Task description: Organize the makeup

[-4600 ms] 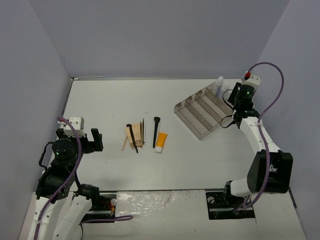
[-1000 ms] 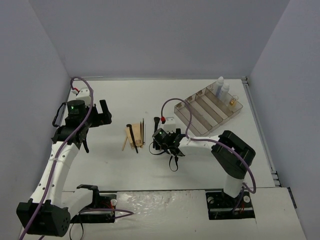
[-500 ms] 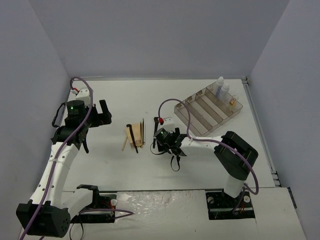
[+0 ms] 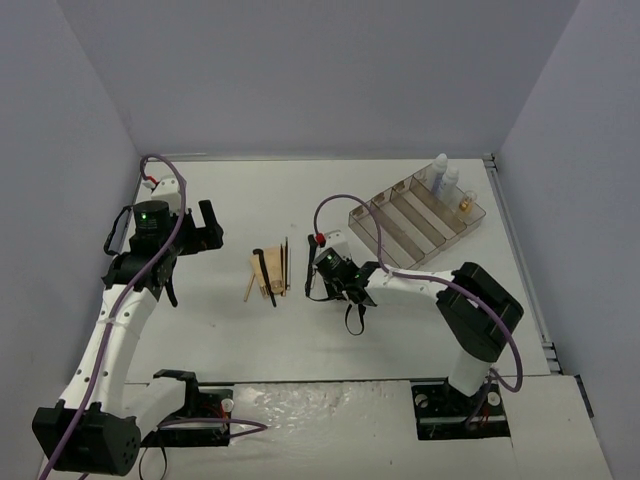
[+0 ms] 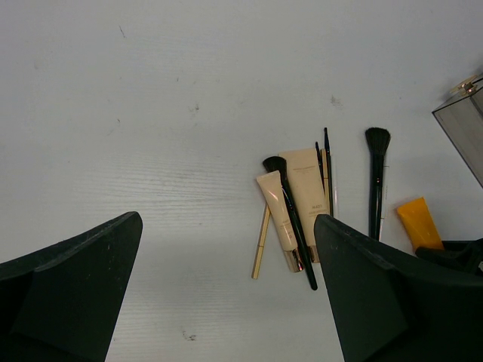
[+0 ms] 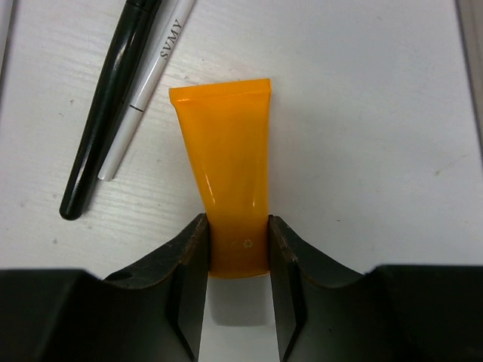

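My right gripper (image 6: 238, 253) is shut on the orange tube (image 6: 226, 166), gripping it near its white cap, low at the table; in the top view the gripper (image 4: 323, 276) hides the tube. The tube also shows in the left wrist view (image 5: 419, 222). A black brush (image 6: 106, 128) and a white pencil (image 6: 155, 72) lie just left of it. A pile of beige tubes (image 5: 306, 188), black brushes (image 5: 290, 219) and a gold stick (image 5: 261, 245) lies at mid-table (image 4: 270, 272). My left gripper (image 4: 205, 230) is open and empty, left of the pile. Two white bottles (image 4: 444, 175) and an amber vial (image 4: 463, 205) stand in the tray.
The smoky divided tray (image 4: 405, 225) sits at the back right, its corner also in the left wrist view (image 5: 460, 124). Grey walls enclose the white table (image 4: 230, 195) on three sides.
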Tool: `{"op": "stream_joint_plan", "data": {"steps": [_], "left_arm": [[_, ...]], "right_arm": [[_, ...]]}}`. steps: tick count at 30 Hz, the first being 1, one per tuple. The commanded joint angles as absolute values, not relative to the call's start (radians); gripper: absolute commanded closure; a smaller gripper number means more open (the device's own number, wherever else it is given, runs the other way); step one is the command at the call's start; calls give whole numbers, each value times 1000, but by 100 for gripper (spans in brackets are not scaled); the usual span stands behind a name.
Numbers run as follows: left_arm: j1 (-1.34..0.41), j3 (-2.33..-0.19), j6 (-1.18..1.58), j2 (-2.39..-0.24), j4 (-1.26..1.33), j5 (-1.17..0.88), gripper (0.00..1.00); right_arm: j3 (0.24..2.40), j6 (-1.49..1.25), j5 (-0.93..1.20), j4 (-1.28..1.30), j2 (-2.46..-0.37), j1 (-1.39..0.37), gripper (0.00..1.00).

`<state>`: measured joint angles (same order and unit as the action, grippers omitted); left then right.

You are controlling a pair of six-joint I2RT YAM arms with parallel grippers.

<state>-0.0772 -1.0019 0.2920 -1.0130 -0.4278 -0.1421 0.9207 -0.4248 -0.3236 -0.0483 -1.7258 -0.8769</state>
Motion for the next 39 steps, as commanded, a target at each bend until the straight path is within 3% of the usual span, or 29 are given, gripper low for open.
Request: {"op": "stream_joint_plan", "data": {"steps": [1, 10, 18, 30, 39], "left_arm": [[-71, -1029, 288, -994, -364, -158, 3], [-71, -1029, 291, -997, -364, -163, 3], [-71, -1031, 286, -1001, -367, -162, 3], [-71, -1034, 285, -1002, -376, -169, 3], [-62, -1034, 283, -978, -372, -174, 3]], "right_arm": [[1007, -301, -310, 22, -1575, -842, 78], [1121, -11, -207, 135, -1410, -575, 78], [1280, 215, -71, 138, -1487, -290, 78], [1546, 353, -226, 138, -1838, -197, 79], [1580, 437, -306, 111, -1949, -174, 77]]}}
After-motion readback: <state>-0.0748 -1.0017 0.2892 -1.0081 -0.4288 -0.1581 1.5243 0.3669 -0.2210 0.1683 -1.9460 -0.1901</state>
